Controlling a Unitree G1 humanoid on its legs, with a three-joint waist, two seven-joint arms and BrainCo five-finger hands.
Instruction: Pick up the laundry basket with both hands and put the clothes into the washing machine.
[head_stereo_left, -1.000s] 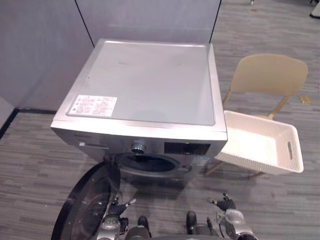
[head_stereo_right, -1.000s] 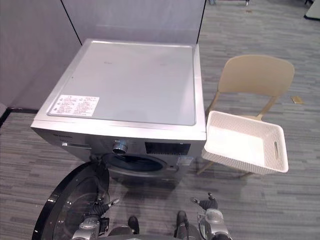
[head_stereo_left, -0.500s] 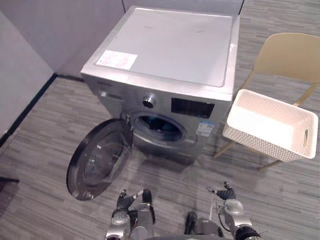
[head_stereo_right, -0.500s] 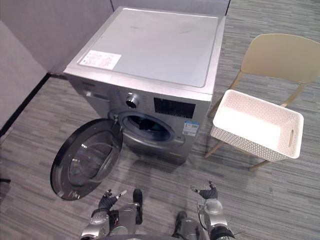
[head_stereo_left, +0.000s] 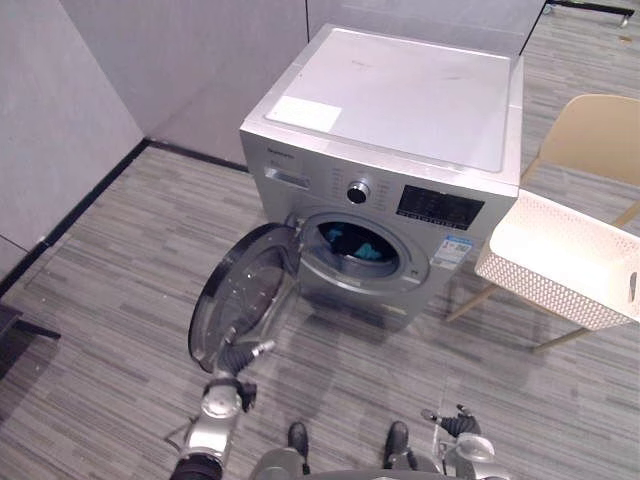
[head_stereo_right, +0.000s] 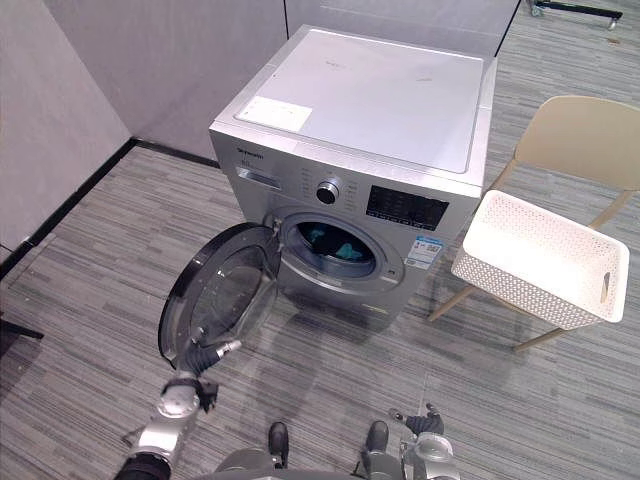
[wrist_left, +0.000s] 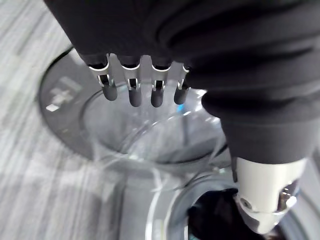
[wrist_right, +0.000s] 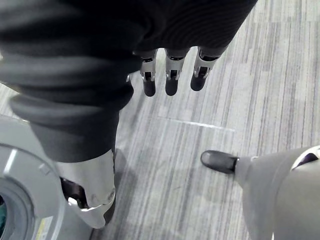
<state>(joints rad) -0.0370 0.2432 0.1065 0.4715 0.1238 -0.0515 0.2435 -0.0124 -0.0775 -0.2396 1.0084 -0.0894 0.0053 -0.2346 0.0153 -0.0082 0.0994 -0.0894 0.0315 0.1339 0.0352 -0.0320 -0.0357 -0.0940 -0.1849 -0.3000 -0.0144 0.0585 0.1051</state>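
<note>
Before the washing machine (head_stereo_left: 400, 110): I look down on its flat top and front face from the head cameras.
washing machine: boxy, brushed silver-grey metal; a white rectangular sticker (head_stereo_left: 308, 113) lies on one near corner of the top; a round knob (head_stereo_left: 357, 191) and a dark glossy display panel (head_stereo_left: 433, 206) sit on the front.
door (head_stereo_left: 245, 300): round, with a dark rim and a bulging clear glass bowl, swung wide open to the machine's left.
clothes (head_stereo_left: 357, 246): I see teal and dark fabric bunched inside the drum opening.
laundry basket (head_stereo_right: 540, 262): white plastic, rectangular, with perforated walls and a slot handle in the end wall. It rests on the chair, just beside the machine's right side, and its pale inner floor shows.
chair (head_stereo_right: 585, 140): beige, with a smooth curved backrest and slim legs.
left hand (head_stereo_left: 237, 358): low, near the door's lower rim. In its wrist view the fingers (wrist_left: 131, 92) run straight in a row with the thumb apart, and I read nothing in it.
right hand (head_stereo_left: 452, 424): low at the near edge, well apart from the basket. Its fingers (wrist_right: 170, 80) are straight, the thumb is off to one side, and it holds nothing.
floor (head_stereo_left: 120, 290): grey, with a streaked plank pattern.
wall panels (head_stereo_right: 180, 70): plain matt grey, meeting in a corner behind the machine, with a dark strip along the base.
</note>
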